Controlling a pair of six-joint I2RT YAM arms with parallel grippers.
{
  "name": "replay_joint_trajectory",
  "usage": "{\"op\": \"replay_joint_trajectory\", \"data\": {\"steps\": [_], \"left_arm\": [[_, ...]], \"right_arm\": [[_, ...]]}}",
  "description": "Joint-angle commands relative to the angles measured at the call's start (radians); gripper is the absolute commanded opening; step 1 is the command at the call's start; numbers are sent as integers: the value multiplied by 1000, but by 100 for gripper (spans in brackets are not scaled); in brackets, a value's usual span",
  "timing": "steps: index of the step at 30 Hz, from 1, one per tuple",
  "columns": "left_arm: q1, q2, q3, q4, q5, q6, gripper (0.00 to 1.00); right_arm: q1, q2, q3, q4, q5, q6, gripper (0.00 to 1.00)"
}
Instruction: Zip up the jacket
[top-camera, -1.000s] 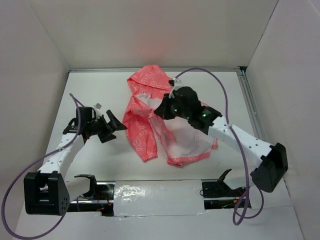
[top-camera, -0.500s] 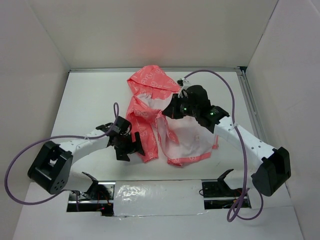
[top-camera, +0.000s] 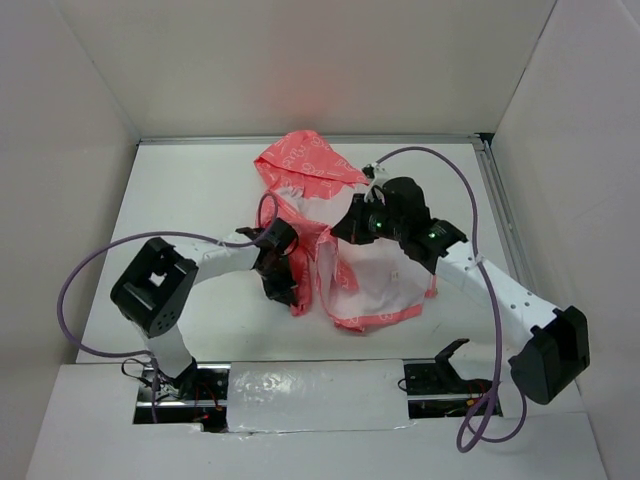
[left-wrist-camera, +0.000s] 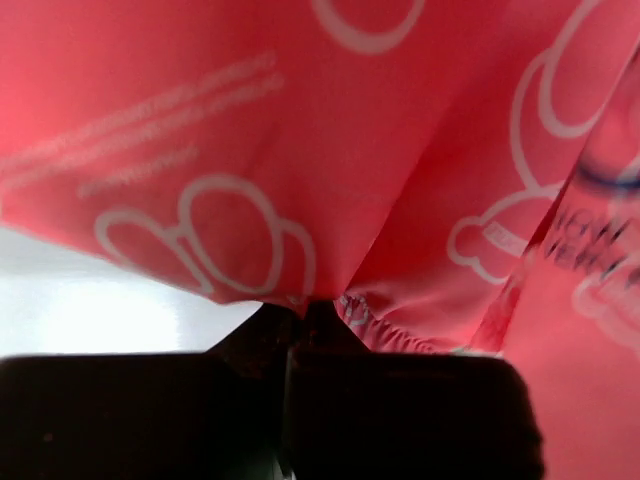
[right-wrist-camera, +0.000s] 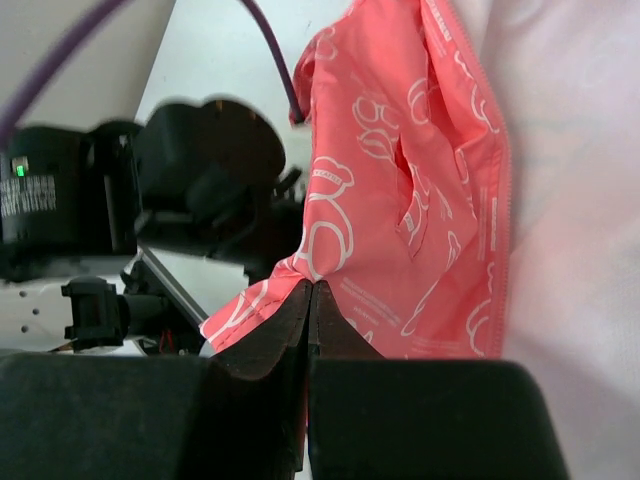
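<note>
The coral-pink jacket (top-camera: 300, 165) lies open in the middle of the table, its pale lining (top-camera: 375, 275) facing up and the hood at the far end. My left gripper (top-camera: 286, 288) is shut on the lower hem of the jacket's left front panel; in the left wrist view the printed fabric (left-wrist-camera: 300, 150) bunches at the closed fingertips (left-wrist-camera: 300, 306). My right gripper (top-camera: 343, 224) is shut on the pink front edge higher up, near the collar. In the right wrist view that fabric (right-wrist-camera: 400, 180) hangs from the pinched tips (right-wrist-camera: 311, 287). The zipper slider is not visible.
White walls enclose the table on three sides. A metal rail (top-camera: 497, 205) runs along the right side, and a taped strip (top-camera: 310, 385) marks the near edge. Purple cables loop from both arms. The left arm's dark wrist (right-wrist-camera: 205, 170) appears in the right wrist view.
My left arm swung from the left side across to the jacket's lower left panel, and its gripper went from open to shut on the hem. My right gripper shifted slightly right with its fabric.
</note>
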Motion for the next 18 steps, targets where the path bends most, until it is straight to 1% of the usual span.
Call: {"op": "replay_joint_trajectory", "data": {"steps": [1,2,3,4,5,6,8,9,10,11,12,13,14,15,17,18], "left_arm": [[83,25,96,-179,-208,-45,0],[108,11,142,-224,-316,-56,0],[163,-24,167,-276,-364,-95,0],[191,-47,214,-382,-412,-117,0],[220,-70,237,-431,-505,-163,0],[281,-121,259,-473,-544,-181,0],[352,-168,317,-522,-596,-165,0],[421,-199,337,-536,-604,-160,0],[453,-215,369,-547,-613,-148,0],[516,-242,378,-541,-616,-133,3],[548,-253,394,-528,-609,-114,10],[575,-261,397,-509,-598,-62,46],[622,-271,401,-466,-566,-32,69],[654,-274,409,-450,-538,16,99],[713,-284,412,-430,-466,32,99],[727,-287,408,-430,-448,32,99]], "right_arm": [[-11,-82,-22,43,-2,-19,0],[-11,-87,-23,32,1,-22,0],[-8,-93,-23,25,7,-22,0],[-6,-98,-31,23,15,-18,0],[-2,-104,-37,28,18,-19,0],[9,-107,-46,29,18,-19,0],[18,-102,-48,25,9,-26,0],[33,-90,-49,21,6,-26,0],[43,-85,-51,21,4,-27,0],[55,-75,-54,26,1,-27,0],[82,-68,-64,31,-11,-29,0],[101,-61,-69,44,-16,-32,0],[122,-36,-65,44,-20,-42,0],[165,-18,-57,31,-22,-50,0],[220,51,-23,15,-19,-72,0],[281,80,-14,8,-8,-76,0]]}}
